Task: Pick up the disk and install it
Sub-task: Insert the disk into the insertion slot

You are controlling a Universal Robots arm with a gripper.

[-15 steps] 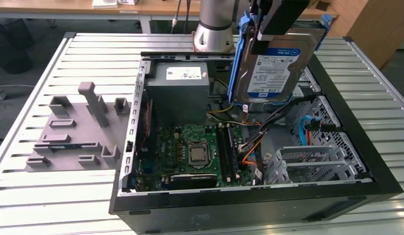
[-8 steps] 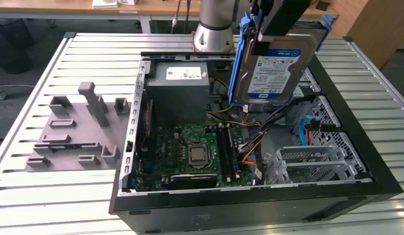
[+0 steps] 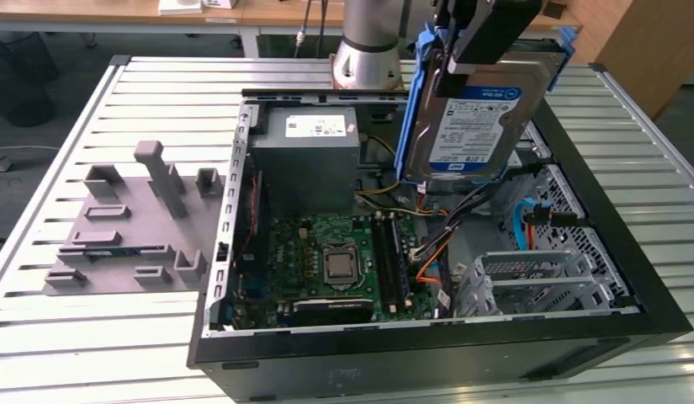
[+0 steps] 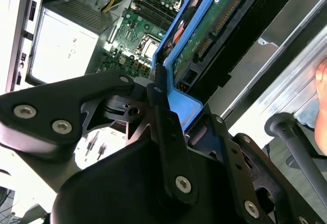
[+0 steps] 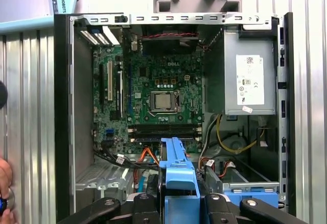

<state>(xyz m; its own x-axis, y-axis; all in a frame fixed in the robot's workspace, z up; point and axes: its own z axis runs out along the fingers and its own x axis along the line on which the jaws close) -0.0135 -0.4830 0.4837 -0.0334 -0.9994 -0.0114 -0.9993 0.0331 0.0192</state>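
Disk (image 3: 478, 118), blue-railed: clamped between the gripper (image 3: 484, 52) fingers, aloft in the exterior view's upper right, over open computer case (image 3: 437, 364). Beneath: power supply (image 3: 313, 143), motherboard (image 3: 336, 257), loose cables (image 3: 429, 271), drive cage (image 3: 537, 278).

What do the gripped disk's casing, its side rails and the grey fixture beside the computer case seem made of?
Flat silver-grey disk casing: apparently bare metal, dull sheen around its label. Blue side rails: probably moulded plastic, even matt colour. Grey stepped fixture: matt, uniform grey, possibly plastic; uncertain.
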